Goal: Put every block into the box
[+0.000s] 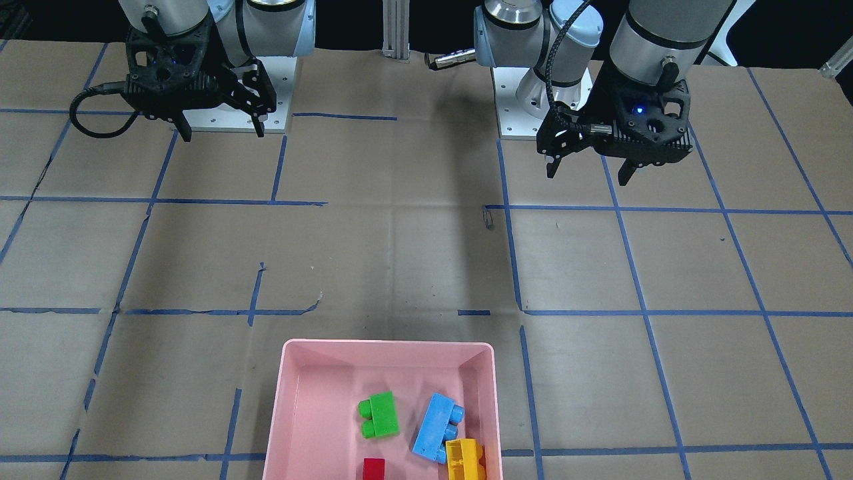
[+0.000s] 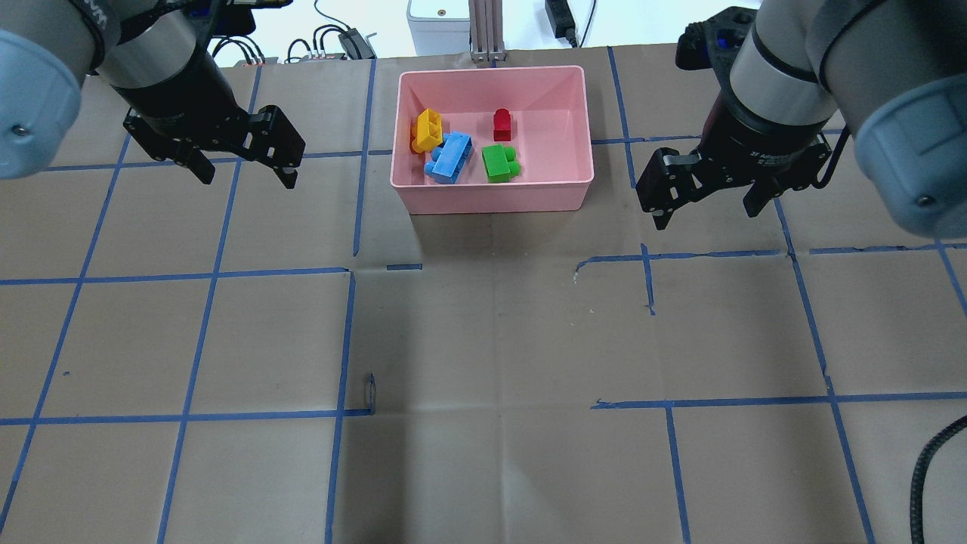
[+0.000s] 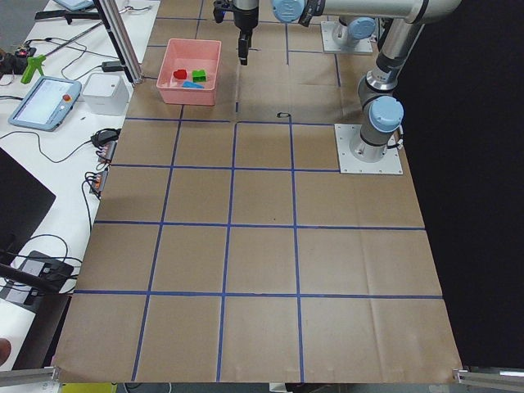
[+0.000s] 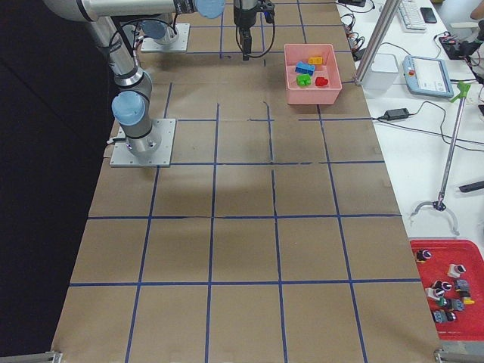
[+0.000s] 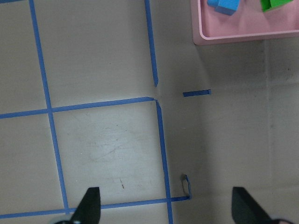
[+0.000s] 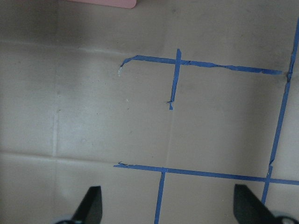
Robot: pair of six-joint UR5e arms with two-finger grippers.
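Note:
The pink box [image 2: 491,198] stands at the far middle of the table, but near the camera in the front-facing view [image 1: 386,345]. Inside it lie the green block [image 2: 498,162], the small red block [image 2: 502,125], the light blue block [image 2: 451,157] and the yellow block [image 2: 427,130], the yellow one leaning against the blue one. My left gripper [image 2: 247,177] is open and empty, above the table to the left of the box. My right gripper [image 2: 706,215] is open and empty, to the right of the box. The left wrist view shows the box's corner [image 5: 243,35].
Blue tape lines grid the brown paper table. An aluminium post [image 2: 481,30] stands just behind the box. Side benches hold a tablet [image 3: 45,102], cables and a red parts tray [image 4: 446,287]. The arm bases [image 1: 233,113] sit at the robot's edge.

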